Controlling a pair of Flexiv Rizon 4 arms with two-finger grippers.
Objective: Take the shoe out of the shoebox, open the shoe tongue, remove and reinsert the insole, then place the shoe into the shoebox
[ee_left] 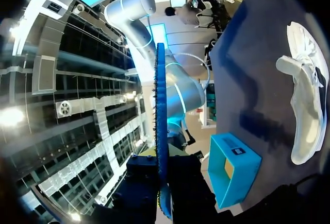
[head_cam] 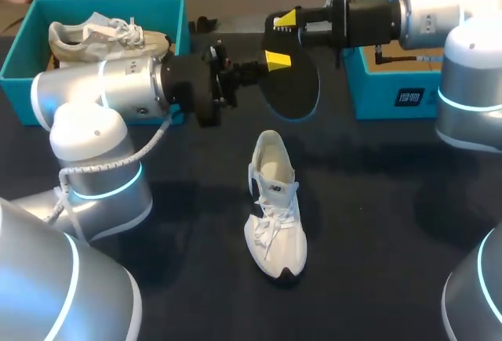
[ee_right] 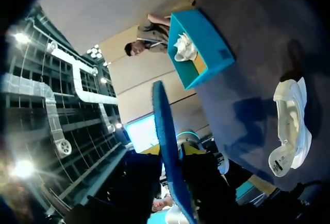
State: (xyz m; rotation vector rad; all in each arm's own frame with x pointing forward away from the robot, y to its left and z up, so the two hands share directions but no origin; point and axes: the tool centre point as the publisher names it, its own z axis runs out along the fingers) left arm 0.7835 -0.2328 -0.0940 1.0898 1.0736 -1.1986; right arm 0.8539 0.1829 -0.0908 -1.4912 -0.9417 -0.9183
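At the far left, the teal shoebox [head_cam: 17,63] holds a second, beige sneaker [head_cam: 102,37] that plays no part right now. My left gripper [head_cam: 249,70] reaches toward the middle of the table [head_cam: 376,200], clamped on the long side of the dark insole [head_cam: 294,90], near its middle. The left wrist view shows the insole edge-on, pinched tight between the two fingers. The insole hangs in the air, well above and beyond the white sneaker [head_cam: 274,208]. The sneaker lies on the cloth with its toe toward me and its mouth gaping. My right gripper [head_cam: 280,40] comes in from the right and sits at the insole's upper edge. Its wrist view has the blue edge running straight out from it, but I cannot tell whether it has actually closed. Behind it stands the other teal shoebox [head_cam: 392,94]. I judge the removal done and the reinsertion just starting, probably with a regrip between arms. Next I would carry the insole with the left arm. Then I would tip it toe-first toward the sneaker's opening and feed it in flat, likely steadying the shoe with the free arm.
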